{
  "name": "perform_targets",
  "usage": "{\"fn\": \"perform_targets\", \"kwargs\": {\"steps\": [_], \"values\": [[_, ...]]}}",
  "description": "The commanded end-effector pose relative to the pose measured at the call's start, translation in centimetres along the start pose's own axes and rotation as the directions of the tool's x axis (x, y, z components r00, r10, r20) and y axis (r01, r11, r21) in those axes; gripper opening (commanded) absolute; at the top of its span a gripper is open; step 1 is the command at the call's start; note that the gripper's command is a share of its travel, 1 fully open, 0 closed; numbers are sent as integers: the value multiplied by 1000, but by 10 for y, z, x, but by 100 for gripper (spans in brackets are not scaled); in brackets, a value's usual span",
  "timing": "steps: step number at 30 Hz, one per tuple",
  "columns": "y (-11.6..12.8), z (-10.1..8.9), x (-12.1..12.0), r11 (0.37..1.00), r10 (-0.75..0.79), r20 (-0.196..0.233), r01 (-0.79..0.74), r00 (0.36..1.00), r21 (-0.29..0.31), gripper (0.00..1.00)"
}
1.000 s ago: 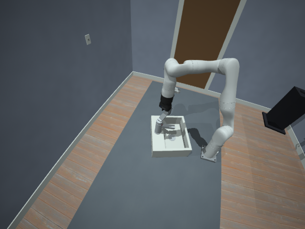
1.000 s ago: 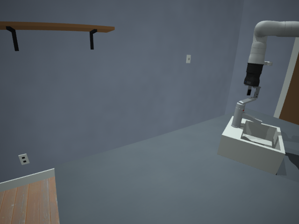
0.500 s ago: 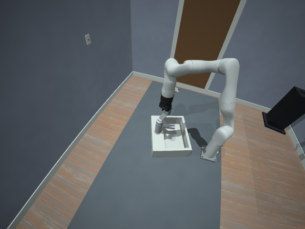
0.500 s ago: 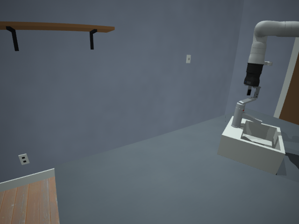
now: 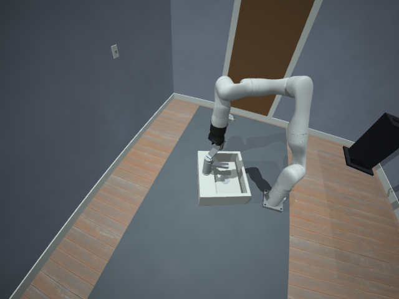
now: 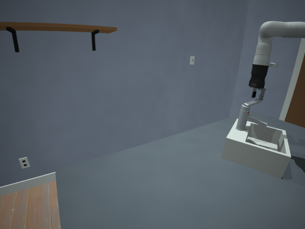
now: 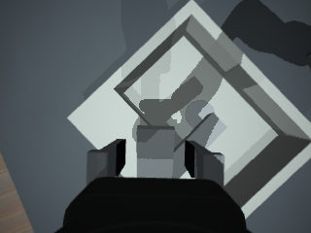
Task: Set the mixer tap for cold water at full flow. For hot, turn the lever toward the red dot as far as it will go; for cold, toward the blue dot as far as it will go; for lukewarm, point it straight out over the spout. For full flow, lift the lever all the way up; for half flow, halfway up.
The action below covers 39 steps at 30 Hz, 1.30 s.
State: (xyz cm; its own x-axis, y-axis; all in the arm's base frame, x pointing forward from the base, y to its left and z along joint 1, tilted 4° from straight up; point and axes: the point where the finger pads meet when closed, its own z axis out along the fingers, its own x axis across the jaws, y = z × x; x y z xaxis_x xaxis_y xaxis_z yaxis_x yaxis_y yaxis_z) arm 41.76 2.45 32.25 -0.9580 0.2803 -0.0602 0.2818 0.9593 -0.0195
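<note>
A grey mixer tap (image 6: 242, 118) stands on the rim of a white basin (image 6: 257, 145). Its lever (image 6: 253, 102) is raised and slopes up away from the tap body. A red dot (image 6: 248, 112) shows on the body; I see no blue dot. My gripper (image 6: 258, 94) is open, and its fingers straddle the lever's free end from above. In the wrist view the lever (image 7: 155, 152) lies between the two open fingers of the gripper (image 7: 155, 157), with gaps on both sides. In the top view the gripper (image 5: 215, 148) sits just above the tap (image 5: 207, 166).
The basin (image 5: 224, 178) sits on a grey mat beside the arm's base (image 5: 274, 204). A spout (image 6: 257, 121) reaches over the basin. A black box (image 5: 375, 144) stands at the right wall, a brown door (image 5: 267, 51) behind.
</note>
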Motion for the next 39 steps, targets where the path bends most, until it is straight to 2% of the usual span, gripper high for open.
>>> {"fn": "perform_targets", "kwargs": {"steps": [1,18,39], "values": [[0,-1,0,1000,0,1,0,1000,0,100],[0,7,0,1000,0,1,0,1000,0,100],[0,26,0,1000,0,1,0,1000,0,100]]}}
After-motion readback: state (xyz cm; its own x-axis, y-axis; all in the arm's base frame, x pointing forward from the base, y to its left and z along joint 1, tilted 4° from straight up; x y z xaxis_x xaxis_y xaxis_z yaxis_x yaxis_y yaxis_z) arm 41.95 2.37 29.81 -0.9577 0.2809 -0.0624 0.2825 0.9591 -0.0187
